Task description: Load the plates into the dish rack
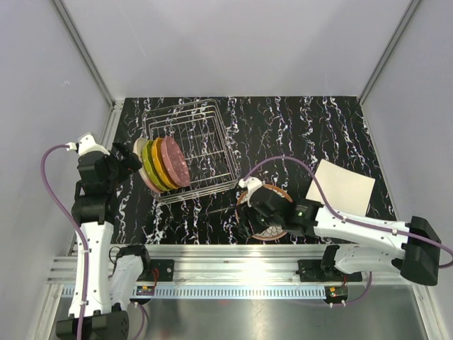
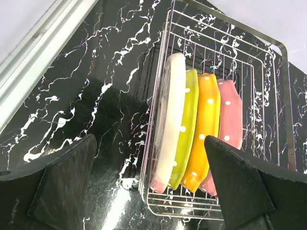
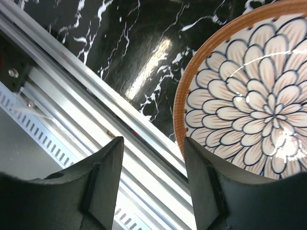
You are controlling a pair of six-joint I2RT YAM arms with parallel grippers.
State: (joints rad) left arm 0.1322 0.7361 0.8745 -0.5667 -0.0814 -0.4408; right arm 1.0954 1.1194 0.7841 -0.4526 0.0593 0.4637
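The wire dish rack (image 1: 182,108) stands at the table's back left. Four plates stand on edge in its near-left end: cream (image 1: 140,164), lime-green (image 1: 150,167), orange (image 1: 161,165), pink (image 1: 175,161). My left gripper (image 1: 131,159) is open and empty, just left of the rack. In the left wrist view (image 2: 148,143) the same plates (image 2: 170,120) show between its fingers. The brown-rimmed petal plate (image 1: 272,232) lies flat near the front edge, partly under my right arm. My right gripper (image 1: 248,212) is open and empty at that plate's left rim (image 3: 254,110). A squarish white plate (image 1: 340,188) lies flat at the right.
The black marbled table (image 1: 297,134) is walled in by grey panels on three sides. An aluminium rail (image 1: 226,255) runs along the front edge, right under my right gripper (image 3: 153,143). The rack's right half (image 2: 286,96) holds no plates.
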